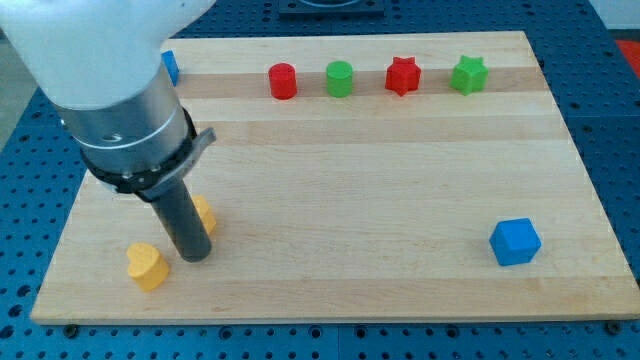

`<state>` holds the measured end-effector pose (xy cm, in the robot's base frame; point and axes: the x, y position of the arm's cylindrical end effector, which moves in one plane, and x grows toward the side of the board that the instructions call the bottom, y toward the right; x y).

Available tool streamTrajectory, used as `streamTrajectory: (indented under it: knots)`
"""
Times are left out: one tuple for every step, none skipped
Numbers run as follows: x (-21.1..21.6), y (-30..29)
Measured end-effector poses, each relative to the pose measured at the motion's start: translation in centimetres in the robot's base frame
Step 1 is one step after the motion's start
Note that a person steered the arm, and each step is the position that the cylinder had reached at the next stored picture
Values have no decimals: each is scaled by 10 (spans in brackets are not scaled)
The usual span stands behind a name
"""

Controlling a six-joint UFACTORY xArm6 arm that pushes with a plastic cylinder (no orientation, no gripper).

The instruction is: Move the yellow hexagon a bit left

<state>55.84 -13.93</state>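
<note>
- The yellow heart-shaped block [147,265] lies nearest the view's bottom, on the counter [350,200], just to the view's lower left of the rod.
- The rod's tip [194,257] rests on the counter, close to the heart block's right side but apart from it.
- The yellow hexagon [205,214] sits just behind the rod, toward the view's right of it; the rod hides most of it, so contact cannot be told.
- The arm carries no hand, only the dark rod, so nothing is held.
- The blue cube [515,241] stands far to the view's right of the rod, near the counter's right edge.
- Well beyond the rod, along the view's top, stand a red cylinder [283,80], a green cylinder [340,78], a red star [402,75] and a green star [468,74].
- A blue block [171,66], shape unclear, peeks from behind the arm at the top left.
</note>
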Motion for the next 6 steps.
streamTrajectory:
  knots:
    - [0,34]
    - [-23,28]
    - [-44,6]
    - [-56,-16]
    - [-61,-25]
    - [-65,-25]
